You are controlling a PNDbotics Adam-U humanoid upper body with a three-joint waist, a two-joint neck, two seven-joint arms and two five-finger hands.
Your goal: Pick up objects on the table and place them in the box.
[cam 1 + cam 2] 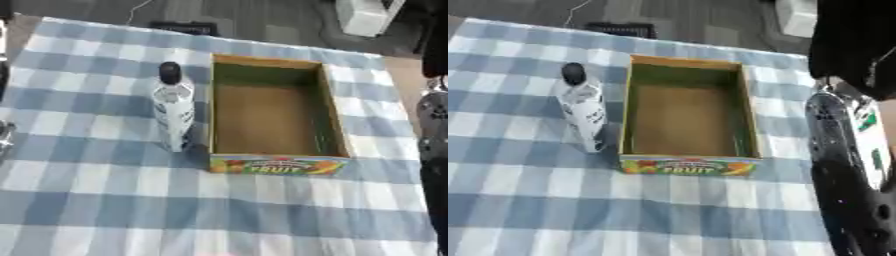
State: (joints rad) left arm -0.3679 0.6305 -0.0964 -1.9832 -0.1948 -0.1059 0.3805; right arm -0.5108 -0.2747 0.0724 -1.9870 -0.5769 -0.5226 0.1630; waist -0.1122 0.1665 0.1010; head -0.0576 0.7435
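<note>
A staged indoor test room, likely a lab or office, is showing here: a blue-and-white checked cloth point(105, 200) is covering the table, grey plank-patterned flooring point(254, 17) is running beyond its far edge, and a white boxy appliance point(367, 15) is standing past the far right corner.

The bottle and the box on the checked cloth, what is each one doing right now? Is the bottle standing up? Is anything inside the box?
Bottle: standing upright on the cloth, black cap on, just left of the box, not held.
Cardboard fruit box: open at the top, nothing inside.
Checked tablecloth: spread flat over the table.
Right arm: at the right edge of the view, its robot hand visible.
</note>
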